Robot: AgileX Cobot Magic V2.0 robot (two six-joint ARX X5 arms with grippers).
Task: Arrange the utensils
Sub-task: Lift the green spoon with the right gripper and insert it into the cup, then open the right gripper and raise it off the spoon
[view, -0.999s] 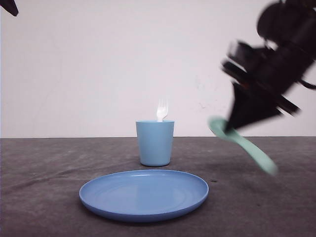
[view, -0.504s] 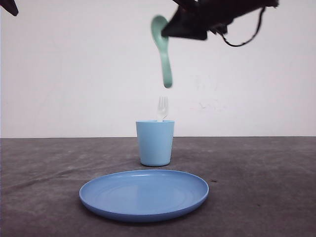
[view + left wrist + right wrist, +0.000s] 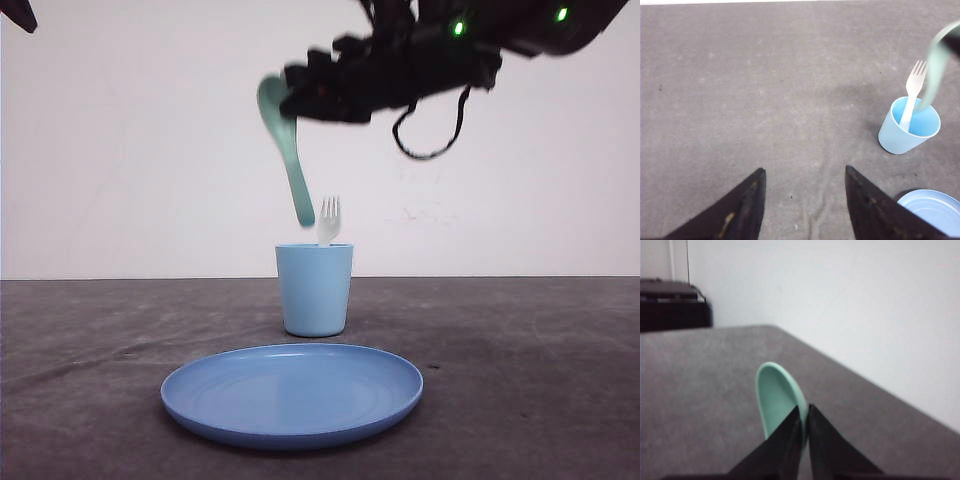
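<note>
Utensils here are two: a mint-green plastic spoon with a rounded bowl (image 3: 284,145) and a small white plastic fork with four tines (image 3: 328,220). Largest on the dark grey table (image 3: 540,380) is the round blue plate (image 3: 291,391), lying well below the right claw (image 3: 295,100) and nearer the camera. Behind the plate stands the light blue plastic cup (image 3: 314,288), upright, almost straight under that claw. The right claw hangs high over the cup, its fingers (image 3: 790,437) pinched narrow on the spoon near the neck; the bowl sticks up beside the fingertips and the handle slants down from the claw, its tip just above the cup's rim, beside the fork's tines, not yet inside. The fork stands in the cup, tines up, leaning on the rim. The left claw (image 3: 805,200) hovers over bare table, its fingers spread wide with nothing between them; the cup sits well off to one side of it.
</note>
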